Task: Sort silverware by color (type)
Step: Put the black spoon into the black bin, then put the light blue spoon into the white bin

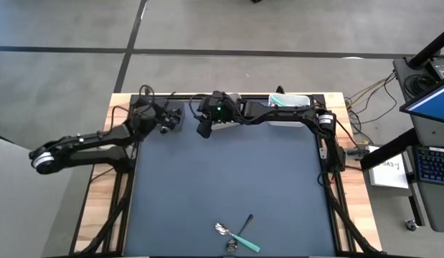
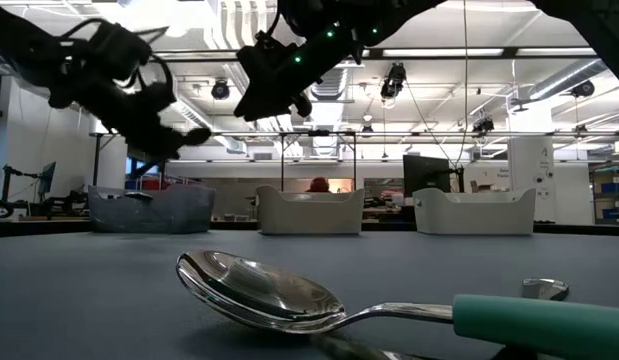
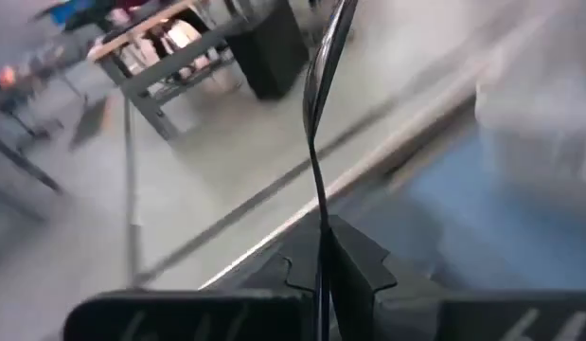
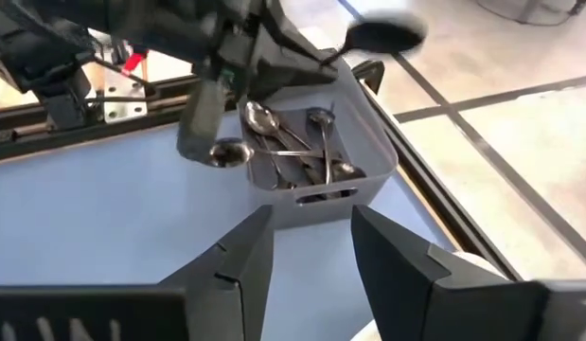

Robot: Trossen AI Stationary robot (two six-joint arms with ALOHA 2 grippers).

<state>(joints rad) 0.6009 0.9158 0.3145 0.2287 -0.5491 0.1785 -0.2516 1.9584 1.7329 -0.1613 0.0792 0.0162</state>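
Blurred floor behind left tool (image 3: 323, 248), clamped utensil (image 3: 321, 104) tip cropped.

Far edge of surface (image 1: 229, 179): three bins in a row, left bin (image 2: 149, 209), middle bin (image 2: 310, 211), right bin (image 2: 474, 211). Near edge, centre: two utensils (image 1: 236, 233), crossed and touching. Left bin holds several spoons (image 4: 297, 147).

Bright ceiling lights (glare); left wrist view v. blurred.
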